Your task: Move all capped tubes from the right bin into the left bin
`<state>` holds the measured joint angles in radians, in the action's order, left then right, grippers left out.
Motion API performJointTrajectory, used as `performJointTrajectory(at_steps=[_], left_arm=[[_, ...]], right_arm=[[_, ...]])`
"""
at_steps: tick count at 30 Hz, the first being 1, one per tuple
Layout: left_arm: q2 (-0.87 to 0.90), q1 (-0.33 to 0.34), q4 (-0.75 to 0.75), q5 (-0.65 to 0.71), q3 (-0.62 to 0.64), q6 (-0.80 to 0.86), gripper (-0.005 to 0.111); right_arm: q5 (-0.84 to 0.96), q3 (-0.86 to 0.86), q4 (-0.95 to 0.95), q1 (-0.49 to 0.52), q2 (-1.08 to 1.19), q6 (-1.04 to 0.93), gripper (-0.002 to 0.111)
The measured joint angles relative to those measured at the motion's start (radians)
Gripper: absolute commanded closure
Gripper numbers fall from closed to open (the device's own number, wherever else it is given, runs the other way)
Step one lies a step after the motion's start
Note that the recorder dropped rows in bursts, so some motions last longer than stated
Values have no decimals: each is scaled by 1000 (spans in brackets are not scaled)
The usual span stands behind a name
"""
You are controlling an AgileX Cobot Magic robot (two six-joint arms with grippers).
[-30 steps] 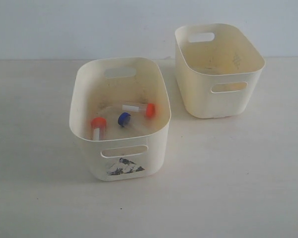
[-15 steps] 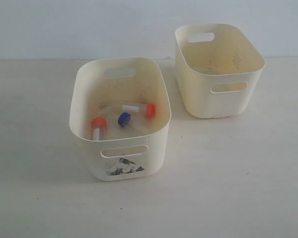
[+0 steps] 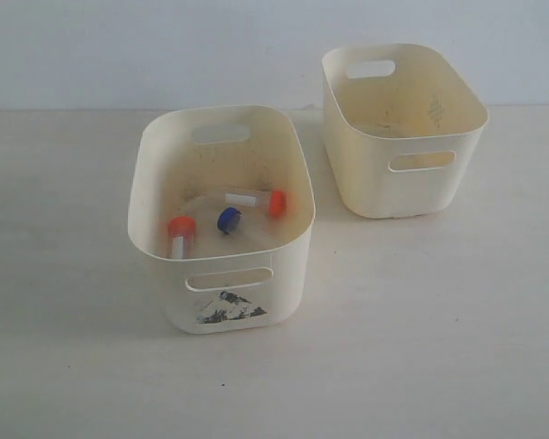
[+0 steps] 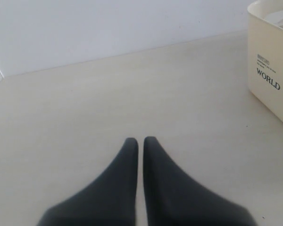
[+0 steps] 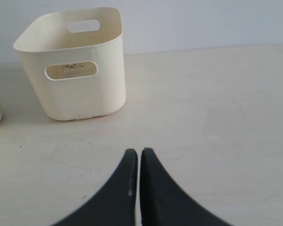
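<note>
The left bin point(image 3: 165, 274), cream with a black mountain picture under its near slot, holds three capped tubes: an orange-capped one point(image 3: 180, 233) leaning at the near left, a blue-capped one point(image 3: 229, 219) in the middle, and an orange-capped one point(image 3: 261, 200) lying at the right. No tube shows in the right bin point(image 3: 412, 187) point(image 5: 75, 99) at the back right. Neither arm shows in the exterior view. My left gripper point(image 4: 140, 140) is shut on nothing above bare table, beside a bin wall point(image 4: 269, 94) printed WORLD. My right gripper point(image 5: 138, 151) is shut, empty, short of the right bin.
A pale wall point(image 3: 165, 46) runs behind the light tabletop point(image 3: 421, 320). The two bins stand close together, their nearest corners a short gap apart.
</note>
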<state>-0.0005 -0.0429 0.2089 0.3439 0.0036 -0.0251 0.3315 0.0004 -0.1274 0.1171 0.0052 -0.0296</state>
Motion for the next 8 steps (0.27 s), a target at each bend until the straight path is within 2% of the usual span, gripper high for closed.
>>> performJointTrajectory(at_steps=[8], left_arm=[[0, 0, 0, 0, 0, 0, 102]], right_arm=[[-4, 0, 0, 0, 0, 0, 106]])
